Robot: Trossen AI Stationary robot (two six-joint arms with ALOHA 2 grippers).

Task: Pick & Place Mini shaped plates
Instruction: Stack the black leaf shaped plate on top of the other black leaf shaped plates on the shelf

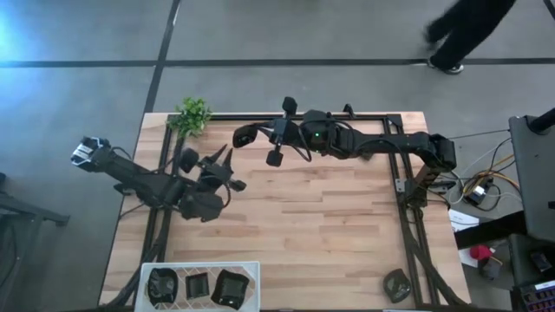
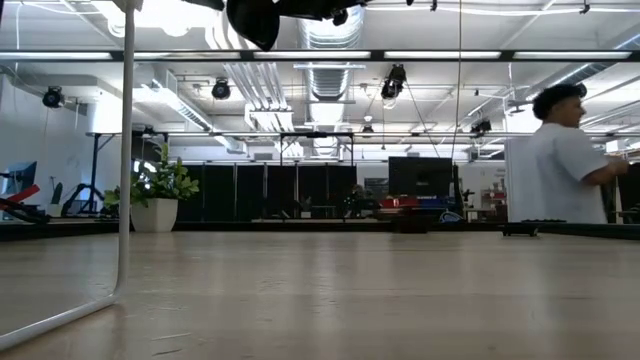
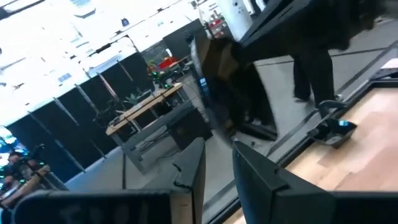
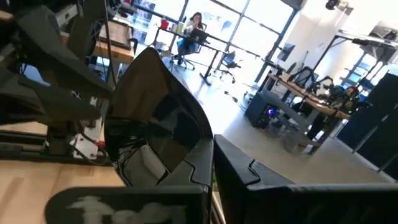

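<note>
One mini shaped plate [image 4: 155,124], glossy black, is up in the air over the table's far left part [image 1: 244,136], with my right gripper [image 1: 260,135] shut on it. The low view shows it as a dark round shape [image 2: 255,20] at the top. My left gripper [image 1: 227,169] hovers level just near of it, open, with nothing between its fingers [image 3: 217,180]. Three more black plates lie in a white tray [image 1: 147,270] at the table's near left corner. Another black plate [image 1: 397,284] lies at the near right edge. My right gripper pinches the plate's rim [image 4: 186,168] between its two fingers. The fingers come level from the table's right side. The plate sticks out past the fingertips, tilted on edge and lifted clear of the table.
A small green plant [image 1: 192,114] stands at the far left corner. A person [image 1: 468,30] walks beyond the far right of the table and shows in the low view [image 2: 565,160]. A thin white rod [image 2: 125,150] stands close to the low camera. The table's middle is bare wood [image 1: 321,217].
</note>
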